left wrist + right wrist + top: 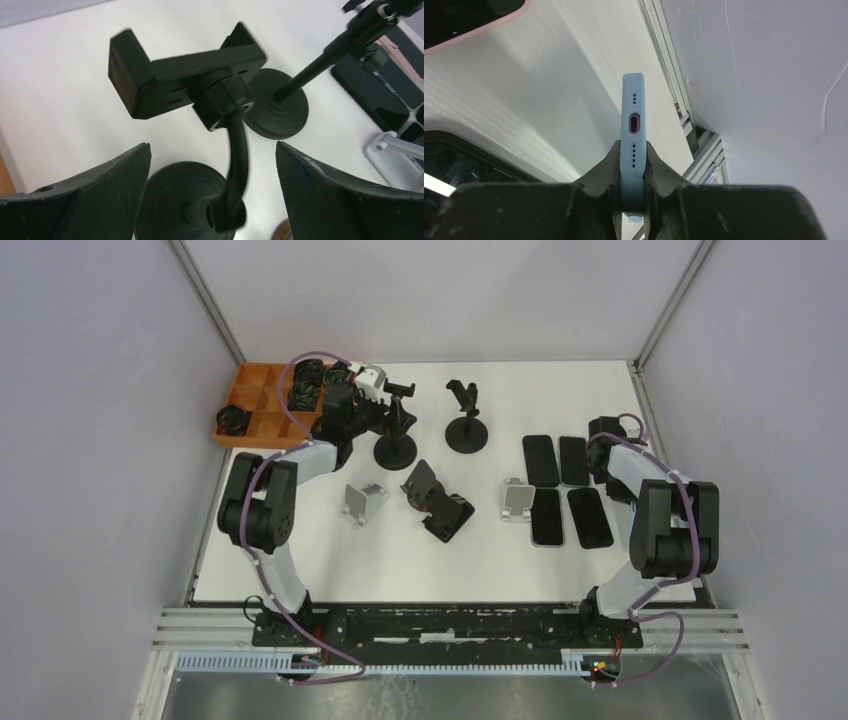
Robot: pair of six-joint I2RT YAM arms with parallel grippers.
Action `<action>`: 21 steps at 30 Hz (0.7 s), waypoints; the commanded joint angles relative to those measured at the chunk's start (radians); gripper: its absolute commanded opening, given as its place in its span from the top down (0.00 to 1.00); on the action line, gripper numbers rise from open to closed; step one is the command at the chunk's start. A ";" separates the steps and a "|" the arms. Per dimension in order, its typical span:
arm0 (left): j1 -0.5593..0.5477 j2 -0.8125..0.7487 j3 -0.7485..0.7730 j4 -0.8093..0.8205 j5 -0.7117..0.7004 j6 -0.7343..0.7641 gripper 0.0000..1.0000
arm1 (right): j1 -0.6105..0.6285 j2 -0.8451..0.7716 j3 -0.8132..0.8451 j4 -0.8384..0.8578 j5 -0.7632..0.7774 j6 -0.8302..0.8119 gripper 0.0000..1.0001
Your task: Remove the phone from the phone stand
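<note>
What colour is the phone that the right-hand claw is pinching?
The phone is light blue; it shows best in the right wrist view.

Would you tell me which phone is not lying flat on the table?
The blue-cased phone, clamped edge-on by the right gripper; the other four phones lie flat beside it.

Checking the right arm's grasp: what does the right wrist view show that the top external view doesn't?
Only right wrist: the right gripper shut on a light blue-cased phone, held edge-on, port end showing. Only top external: two black round-based phone stands and the orange compartment tray. Both: dark phones lying flat on the white table.
</note>
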 commanded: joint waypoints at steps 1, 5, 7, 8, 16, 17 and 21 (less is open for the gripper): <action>0.009 -0.143 0.035 -0.180 0.056 0.003 0.00 | -0.033 0.055 -0.034 0.167 -0.170 0.048 0.87; 0.017 -0.176 0.177 -0.541 0.082 0.077 0.00 | -0.034 0.083 -0.024 0.212 -0.230 0.048 0.85; 0.026 -0.187 0.256 -0.718 0.092 0.108 0.00 | -0.034 0.102 -0.014 0.227 -0.263 0.047 0.82; 0.034 -0.191 0.293 -0.792 0.103 0.132 0.00 | -0.034 0.112 -0.010 0.236 -0.280 0.048 0.80; 0.172 -0.231 0.485 -1.172 0.280 0.222 0.00 | -0.036 0.161 0.032 0.292 -0.402 0.023 0.66; 0.189 -0.226 0.509 -1.210 0.295 0.234 0.00 | -0.036 0.161 0.032 0.303 -0.422 0.015 0.66; 0.228 -0.237 0.539 -1.268 0.314 0.263 0.00 | -0.036 0.169 0.042 0.326 -0.470 -0.009 0.62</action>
